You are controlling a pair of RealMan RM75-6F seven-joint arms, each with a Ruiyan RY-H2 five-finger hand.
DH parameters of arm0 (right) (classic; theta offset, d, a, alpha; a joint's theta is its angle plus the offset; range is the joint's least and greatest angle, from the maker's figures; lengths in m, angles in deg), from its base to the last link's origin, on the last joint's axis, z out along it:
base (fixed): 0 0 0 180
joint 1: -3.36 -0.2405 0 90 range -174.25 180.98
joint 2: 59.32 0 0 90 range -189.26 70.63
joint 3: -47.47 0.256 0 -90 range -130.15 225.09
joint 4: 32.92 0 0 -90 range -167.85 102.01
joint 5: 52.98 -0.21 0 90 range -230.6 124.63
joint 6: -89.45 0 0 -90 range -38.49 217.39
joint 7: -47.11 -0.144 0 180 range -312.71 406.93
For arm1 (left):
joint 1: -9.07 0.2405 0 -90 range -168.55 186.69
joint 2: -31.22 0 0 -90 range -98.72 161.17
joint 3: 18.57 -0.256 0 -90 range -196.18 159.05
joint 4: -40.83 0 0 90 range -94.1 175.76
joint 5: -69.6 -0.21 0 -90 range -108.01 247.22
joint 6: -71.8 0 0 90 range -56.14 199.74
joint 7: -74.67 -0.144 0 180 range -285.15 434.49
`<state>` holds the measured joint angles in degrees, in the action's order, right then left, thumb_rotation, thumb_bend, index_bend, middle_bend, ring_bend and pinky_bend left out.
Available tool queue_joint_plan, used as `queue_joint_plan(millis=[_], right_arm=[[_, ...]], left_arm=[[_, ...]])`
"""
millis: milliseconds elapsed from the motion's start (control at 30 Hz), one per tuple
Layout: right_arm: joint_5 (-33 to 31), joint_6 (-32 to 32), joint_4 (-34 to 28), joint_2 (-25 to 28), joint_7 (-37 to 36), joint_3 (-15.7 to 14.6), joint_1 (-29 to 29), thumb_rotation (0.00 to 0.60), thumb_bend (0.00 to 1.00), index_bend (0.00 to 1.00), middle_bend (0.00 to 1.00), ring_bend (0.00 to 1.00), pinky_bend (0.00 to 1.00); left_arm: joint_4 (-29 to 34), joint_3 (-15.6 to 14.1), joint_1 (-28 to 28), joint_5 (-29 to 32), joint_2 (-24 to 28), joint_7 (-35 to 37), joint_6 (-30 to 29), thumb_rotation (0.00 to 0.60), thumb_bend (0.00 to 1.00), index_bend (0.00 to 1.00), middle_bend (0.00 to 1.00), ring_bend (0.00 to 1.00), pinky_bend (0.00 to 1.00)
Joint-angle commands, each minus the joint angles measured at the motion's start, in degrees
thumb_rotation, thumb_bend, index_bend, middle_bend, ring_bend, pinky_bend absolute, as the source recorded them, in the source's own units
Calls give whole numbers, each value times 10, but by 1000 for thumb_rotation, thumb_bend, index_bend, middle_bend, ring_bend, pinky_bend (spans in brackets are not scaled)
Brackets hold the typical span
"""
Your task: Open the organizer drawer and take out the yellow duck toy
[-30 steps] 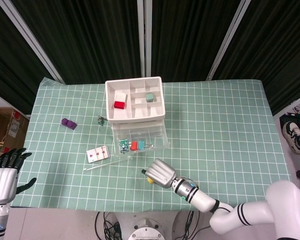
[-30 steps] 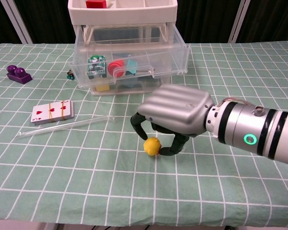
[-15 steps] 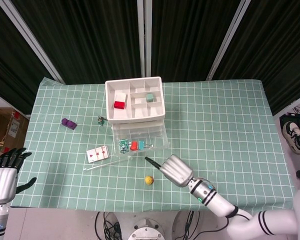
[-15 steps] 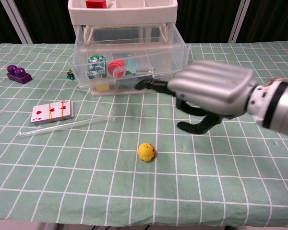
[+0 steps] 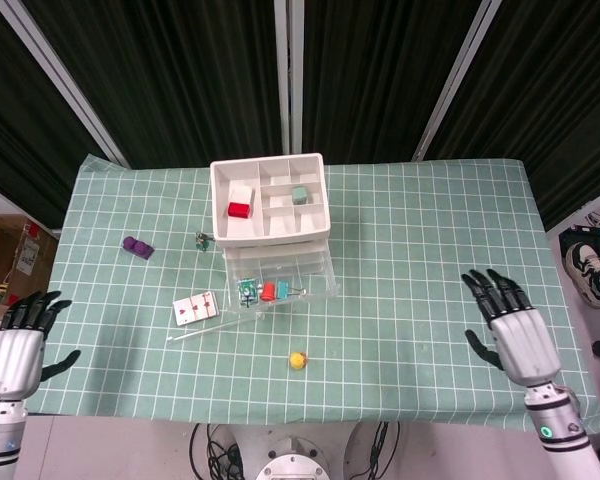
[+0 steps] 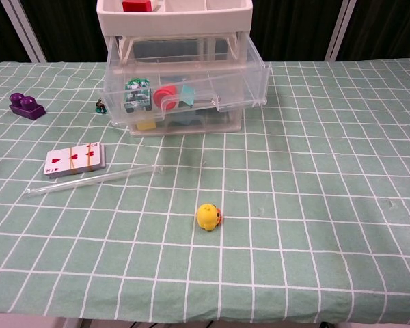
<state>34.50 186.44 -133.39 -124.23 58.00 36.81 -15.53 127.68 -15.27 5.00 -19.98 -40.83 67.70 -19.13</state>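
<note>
The yellow duck toy (image 5: pixel 297 360) (image 6: pixel 208 216) lies alone on the green checked cloth, in front of the organizer. The white organizer (image 5: pixel 270 212) (image 6: pixel 174 20) stands at the table's middle back with its clear drawer (image 5: pixel 280 281) (image 6: pixel 184 85) pulled out; small toys lie inside it. My right hand (image 5: pixel 510 328) hovers at the right table edge, fingers spread, holding nothing. At the left edge, off the table, my left hand (image 5: pixel 18 345) is likewise spread and empty. Neither hand shows in the chest view.
A bound deck of cards (image 5: pixel 196 307) (image 6: pixel 75 159) and a clear straw (image 5: pixel 212 327) (image 6: pixel 89 180) lie left of the duck. A purple brick (image 5: pixel 137 245) (image 6: pixel 26 106) sits far left. A small dark figure (image 5: pixel 203 239) (image 6: pixel 100 105) stands beside the organizer.
My right hand has let go of the duck and drawn far back to the right table edge, opening its fingers. The duck stays on the cloth. My left hand barely moved.
</note>
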Motion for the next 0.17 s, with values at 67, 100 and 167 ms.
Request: queue_joint_plan(millis=[67,100,167], right_arm=[[-6,37,40,17,-62,4,57,600,199,0,0,0,0],[-7,38,44,17,-70,5,65,600,199,0,0,0,0],[-8,35,52,19,-88,7,77,600,200,0,0,0,0]], left_arm=[[14,-2,-1,-2,5,-4,2,600,90,244,178,129,178],[17,-2,-1,-1,6,-4,2,600,90,244,178,129,178],[21,-3,0,0,7,-7,3,600,90,244,178,129,178]])
